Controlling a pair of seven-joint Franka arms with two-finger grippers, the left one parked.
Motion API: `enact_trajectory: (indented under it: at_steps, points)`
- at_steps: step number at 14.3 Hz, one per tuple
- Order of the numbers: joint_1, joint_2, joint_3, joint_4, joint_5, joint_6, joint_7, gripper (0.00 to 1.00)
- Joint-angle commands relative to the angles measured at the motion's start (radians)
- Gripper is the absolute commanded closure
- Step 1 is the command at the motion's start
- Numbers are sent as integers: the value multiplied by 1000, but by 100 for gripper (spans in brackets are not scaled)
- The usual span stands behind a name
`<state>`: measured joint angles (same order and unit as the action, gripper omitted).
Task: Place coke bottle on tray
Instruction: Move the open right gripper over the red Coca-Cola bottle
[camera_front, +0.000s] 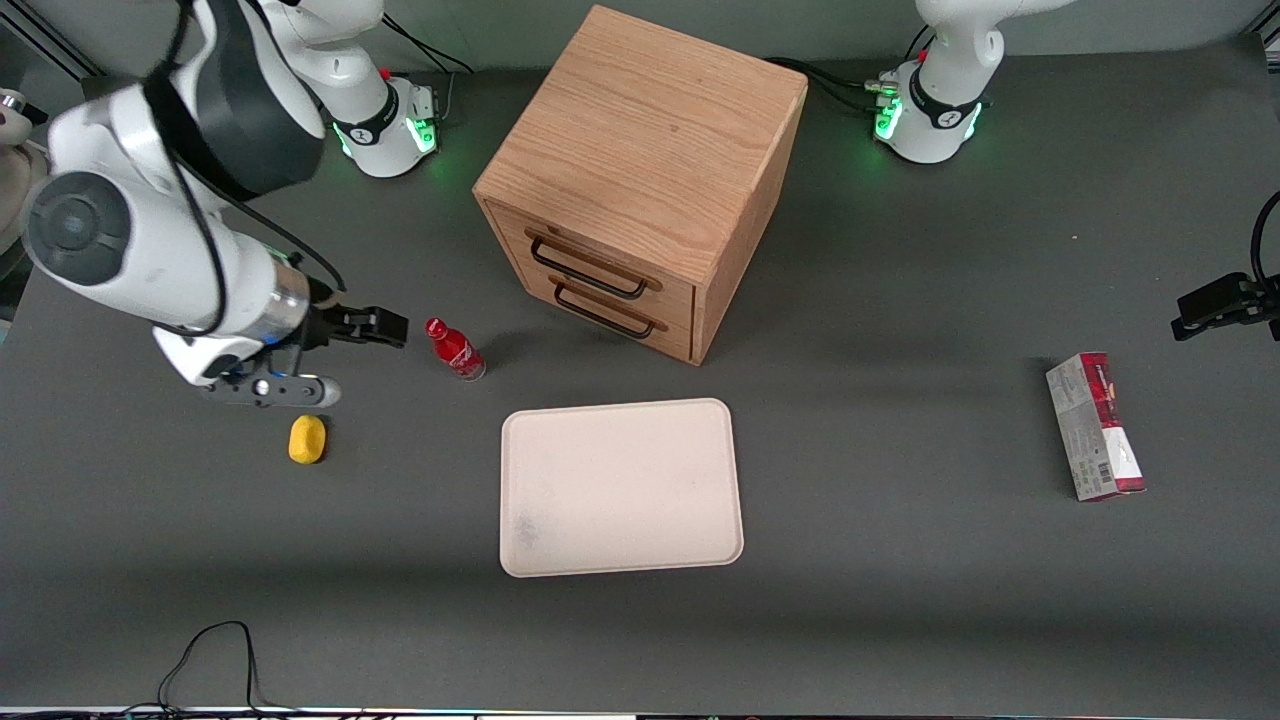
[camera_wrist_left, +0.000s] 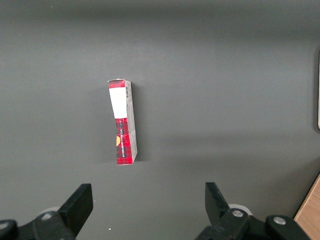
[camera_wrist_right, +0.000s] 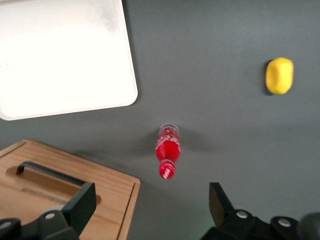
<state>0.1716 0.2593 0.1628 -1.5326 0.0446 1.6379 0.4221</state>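
Note:
The coke bottle (camera_front: 456, 350), small and red with a red cap, stands upright on the dark table in front of the wooden cabinet. The right wrist view looks down on the coke bottle (camera_wrist_right: 168, 147). The cream-white tray (camera_front: 620, 487) lies flat, nearer to the front camera than the bottle, with a grey smudge at one corner. In the wrist view the tray (camera_wrist_right: 60, 55) lies bare. My right gripper (camera_front: 393, 328) hovers above the table beside the bottle, toward the working arm's end. The gripper (camera_wrist_right: 150, 202) is open, and its two black fingers hold nothing.
A wooden two-drawer cabinet (camera_front: 640, 180) stands close to the bottle, farther from the front camera than the tray. A small yellow object (camera_front: 307, 439) lies beneath the working arm. A red-and-grey carton (camera_front: 1095, 425) lies toward the parked arm's end. A black cable (camera_front: 215, 650) loops at the table's front edge.

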Motion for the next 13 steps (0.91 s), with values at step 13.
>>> enact_trajectory:
  at_steps: [13]
  points:
    - [54,-201,-3,-641,-9,500,41,0]
